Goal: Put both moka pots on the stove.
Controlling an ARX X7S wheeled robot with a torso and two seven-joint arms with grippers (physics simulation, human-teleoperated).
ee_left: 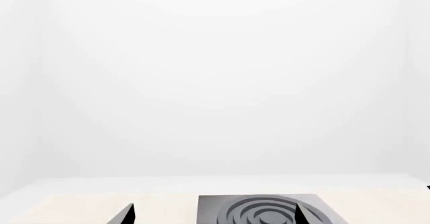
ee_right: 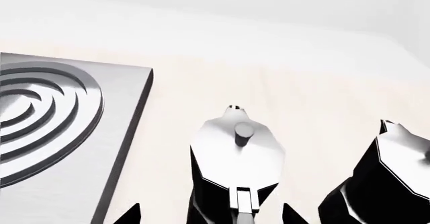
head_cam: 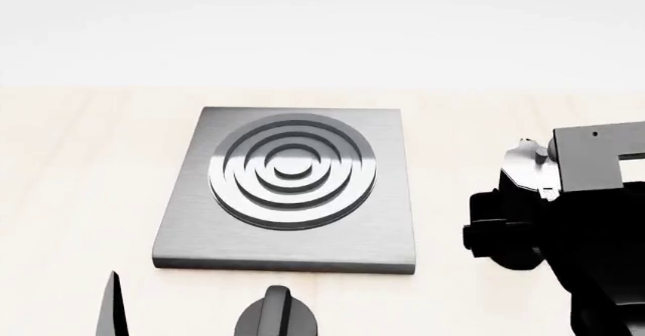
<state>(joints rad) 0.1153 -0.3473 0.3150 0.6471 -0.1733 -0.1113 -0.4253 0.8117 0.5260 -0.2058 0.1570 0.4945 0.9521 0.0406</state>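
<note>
Head view: the stove [head_cam: 287, 192], a square brushed-grey slab with a raised ring burner, lies flat on the pale bench [head_cam: 81, 162] at centre, with nothing on it. A squat black ridged knob [head_cam: 274, 315] sits just beyond its near edge. To the stove's right, the right arm [head_cam: 594, 223] covers most of one moka pot [head_cam: 526, 157]; only its silvery lid and part of its black body show.

Right wrist view: two moka pots stand upright on the bench, right of the stove [ee_right: 60, 133] and apart from it. The right claw [ee_right: 211, 215] is spread wide, its two dark tips flanking the nearer moka pot [ee_right: 235, 168] without visible contact. The second moka pot [ee_right: 386, 178] stands beside the first.

Left wrist view: the left claw [ee_left: 215, 216] is likewise spread wide and empty, off the stove [ee_left: 265, 210], near its front left corner.
</note>
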